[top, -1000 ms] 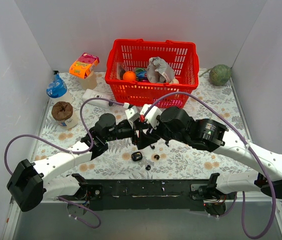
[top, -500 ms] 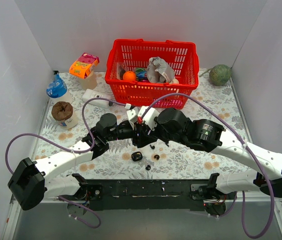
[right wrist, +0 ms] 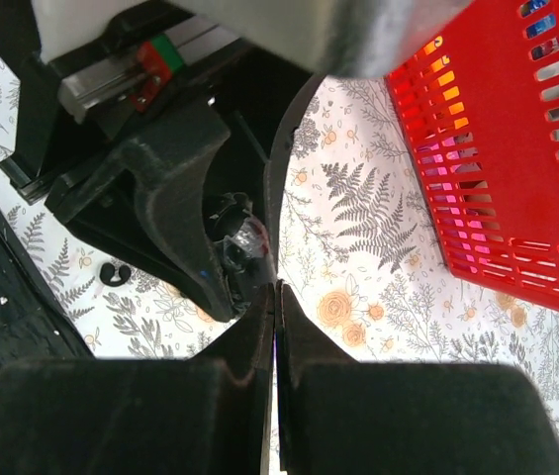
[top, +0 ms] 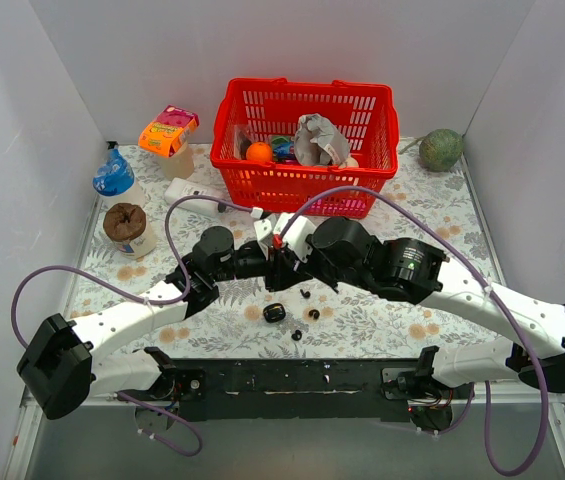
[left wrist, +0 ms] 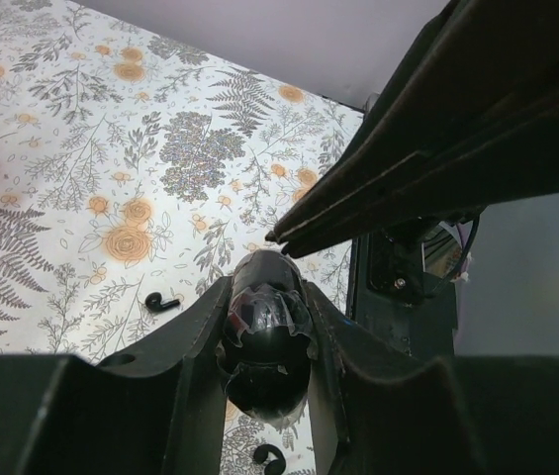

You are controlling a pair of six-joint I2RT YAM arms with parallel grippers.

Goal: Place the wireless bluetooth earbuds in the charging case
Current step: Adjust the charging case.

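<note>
Left tool (left wrist: 264,293) clenched on a glossy black piece. Right tool (right wrist: 276,289) pinched together, its tip just beside that piece. Charging case (top: 274,313) on table (top: 434,200) near both tools, with loose earbuds (top: 313,315) beside it.

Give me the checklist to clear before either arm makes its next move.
1. Grip of the left gripper on the glossy black piece: ok, clamped between both fingers.
2. What that piece is: cannot tell.
3. Load in the right gripper: not ok, shut with nothing visible between its fingers.
4. Gap between the right gripper's tip and the held piece: cannot tell, very close in the left wrist view.
5. The earbuds in the charging case: not ok, small black bits lie loose on the table beside it.
</note>
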